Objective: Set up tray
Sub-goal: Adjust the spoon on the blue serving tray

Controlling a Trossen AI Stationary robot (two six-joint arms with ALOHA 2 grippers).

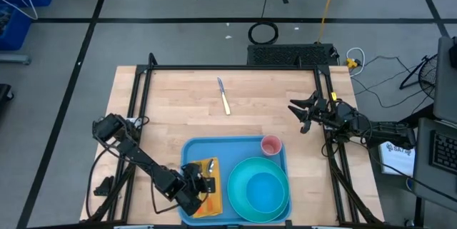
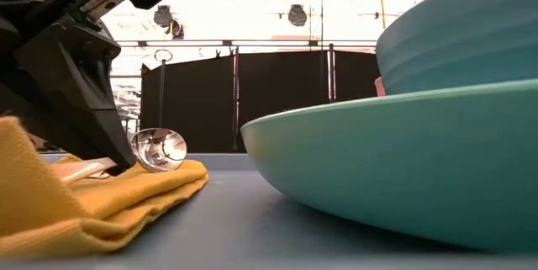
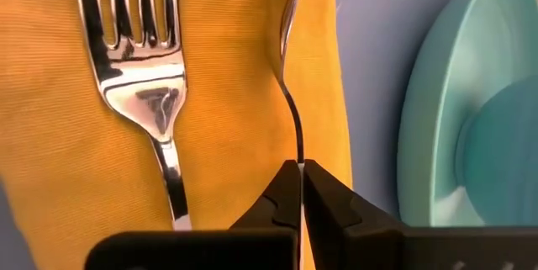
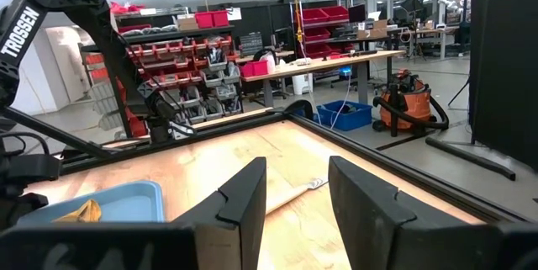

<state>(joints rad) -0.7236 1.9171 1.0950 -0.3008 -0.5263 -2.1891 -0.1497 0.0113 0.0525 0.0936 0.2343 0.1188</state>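
Left gripper (image 3: pixel 300 187), fingers pinched on a spoon (image 3: pixel 290 68) handle, sits over the napkin (image 1: pixel 207 193) at the tray's (image 1: pixel 214 146) left end; spoon parallel to 1 fork (image 3: pixel 143 68). Right gripper (image 1: pixel 303 115), fingers spread, waits beyond the tray. 1 knife (image 1: pixel 224 96), 1 plate (image 1: pixel 243 197), 1 cup (image 1: pixel 271 145).

I'm in a workshop/lab: red parts bins (image 4: pixel 176 55) on racks, long workbenches (image 4: pixel 336 61), an orange shop vac (image 4: pixel 409 102), a blue crate (image 4: pixel 345 114) on the concrete floor (image 1: pixel 178 4), cables (image 1: pixel 378 68) trailing beside my framed wooden surface (image 1: pixel 193 108).
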